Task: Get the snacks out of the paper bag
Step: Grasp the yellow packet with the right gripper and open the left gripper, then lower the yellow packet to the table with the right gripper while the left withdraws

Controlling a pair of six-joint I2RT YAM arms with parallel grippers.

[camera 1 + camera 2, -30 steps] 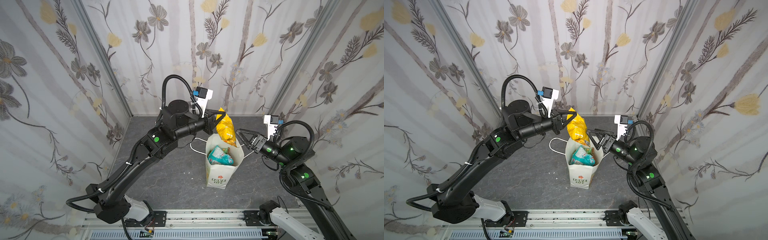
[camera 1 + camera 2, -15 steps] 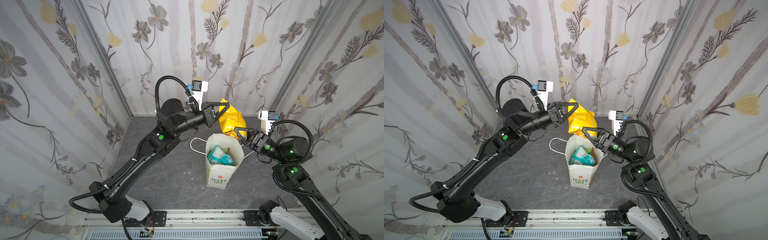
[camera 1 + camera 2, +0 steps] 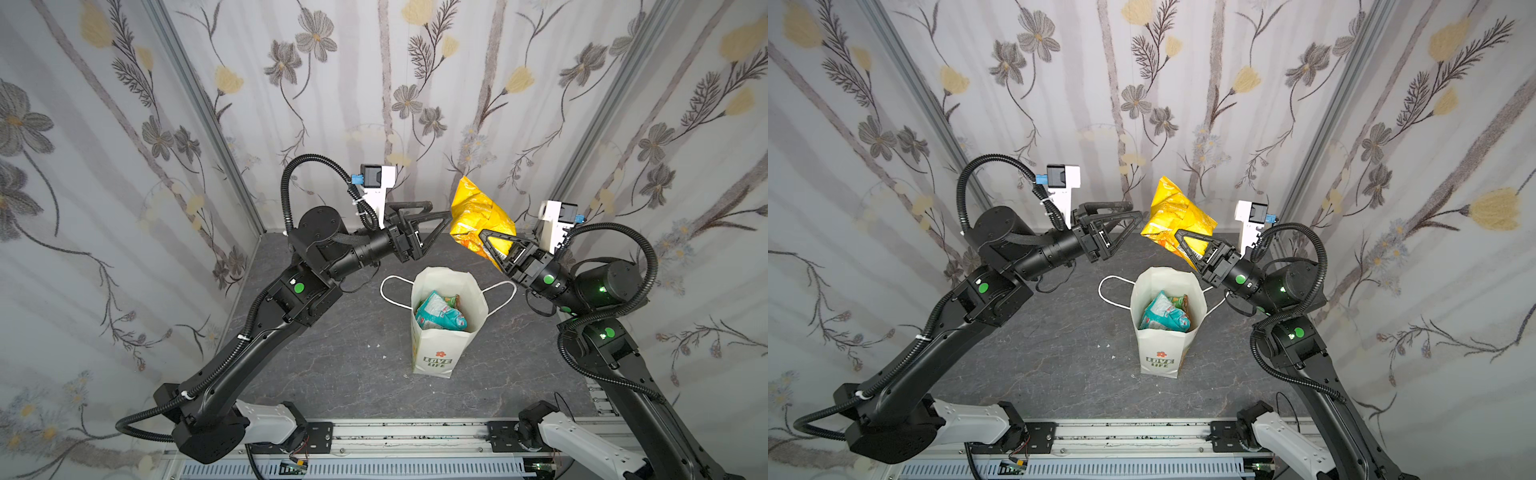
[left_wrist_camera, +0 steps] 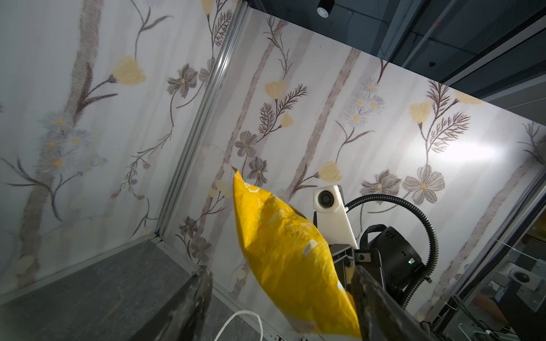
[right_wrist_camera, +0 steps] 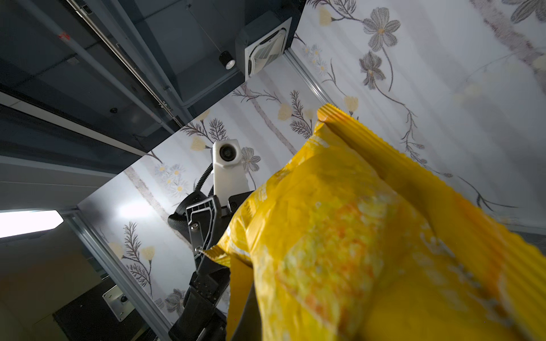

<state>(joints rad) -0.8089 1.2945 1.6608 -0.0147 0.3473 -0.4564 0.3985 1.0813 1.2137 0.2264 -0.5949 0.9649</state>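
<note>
Right pincer (image 3: 484, 239) clamped on yellow pouch (image 3: 478, 212), left pincer (image 3: 440, 210) spread just beside it; paper bag (image 3: 432, 353) upright

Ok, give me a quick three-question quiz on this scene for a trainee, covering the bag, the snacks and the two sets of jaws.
1. True or false: the left jaws are clamped on the yellow pouch.
2. Where is the teal packet? A) inside the paper bag B) held by the left jaws C) held by the right jaws
3. Fill in: the paper bag stands ____ on the table.

Key
1. False: the left jaws stand open; the right jaws grip the pouch.
2. A
3. upright
</note>
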